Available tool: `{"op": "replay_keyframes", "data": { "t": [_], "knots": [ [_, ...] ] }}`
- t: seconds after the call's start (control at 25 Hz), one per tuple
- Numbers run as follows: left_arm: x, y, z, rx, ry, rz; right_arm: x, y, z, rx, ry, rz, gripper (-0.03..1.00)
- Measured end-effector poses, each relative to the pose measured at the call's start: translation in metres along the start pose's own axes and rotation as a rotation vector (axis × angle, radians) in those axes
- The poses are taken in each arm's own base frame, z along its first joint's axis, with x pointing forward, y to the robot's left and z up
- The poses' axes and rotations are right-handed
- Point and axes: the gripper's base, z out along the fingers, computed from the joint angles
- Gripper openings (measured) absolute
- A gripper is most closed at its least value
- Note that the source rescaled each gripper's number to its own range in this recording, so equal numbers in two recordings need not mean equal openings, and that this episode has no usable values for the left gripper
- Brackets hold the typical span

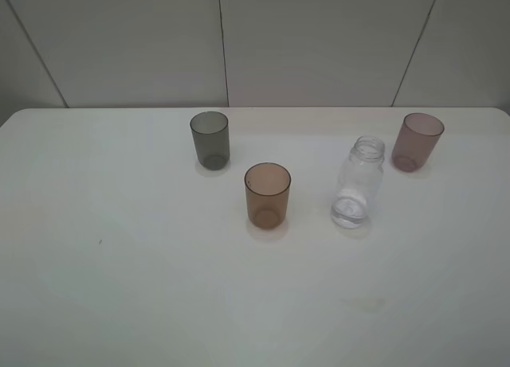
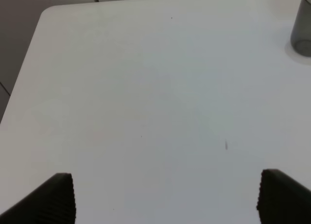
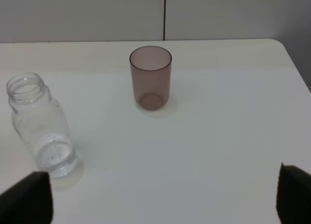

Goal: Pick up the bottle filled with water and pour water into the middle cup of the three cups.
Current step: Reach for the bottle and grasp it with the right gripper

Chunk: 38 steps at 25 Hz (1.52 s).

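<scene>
Nearest the robot, neither gripper holds anything. The left gripper (image 2: 165, 197) hangs over bare table (image 1: 119, 287) with its fingers spread wide. The right gripper (image 3: 163, 197) is just as wide open and faces the bottle (image 3: 41, 127).

Further out, the amber cup (image 1: 267, 196) stands upright as the middle one of the three. The bottle (image 1: 357, 184) stands upright just to its right, near it but not touching.

The bottle has no cap. Only a shallow layer of water (image 1: 349, 214) sits at the bottom, so it should be light, with what weight it has down low. Its clear plastic wall looks thin and smooth, so it would likely dent under a hard squeeze and slip under a weak one. The best hold is probably around the straight body below the rounded shoulders, firm but gentle, keeping the open neck up until it is over the amber cup. With so little water, it would need a deep tilt.

Farthest back stand the grey cup (image 1: 210, 140) on the left and the pink cup (image 1: 417, 142) on the right, both well apart from the bottle's path
</scene>
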Motion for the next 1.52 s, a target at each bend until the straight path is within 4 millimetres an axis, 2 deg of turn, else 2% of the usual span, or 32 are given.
{"op": "replay_keyframes", "data": {
  "t": [0.96,1.08,1.2,1.36,1.52],
  "knots": [
    [0.0,0.0,0.0,0.0,0.0,0.0,-0.001,0.0,0.001,-0.05,0.007,-0.021,1.0],
    [0.0,0.0,0.0,0.0,0.0,0.0,-0.006,0.005,0.012,-0.081,0.085,-0.008,1.0],
    [0.0,0.0,0.0,0.0,0.0,0.0,-0.017,0.012,0.032,-0.123,0.228,0.016,1.0],
    [0.0,0.0,0.0,0.0,0.0,0.0,-0.049,0.017,0.055,-0.137,0.36,0.026,1.0],
    [0.0,0.0,0.0,0.0,0.0,0.0,-0.082,0.021,0.086,-0.134,0.411,0.027,1.0]
  ]
}}
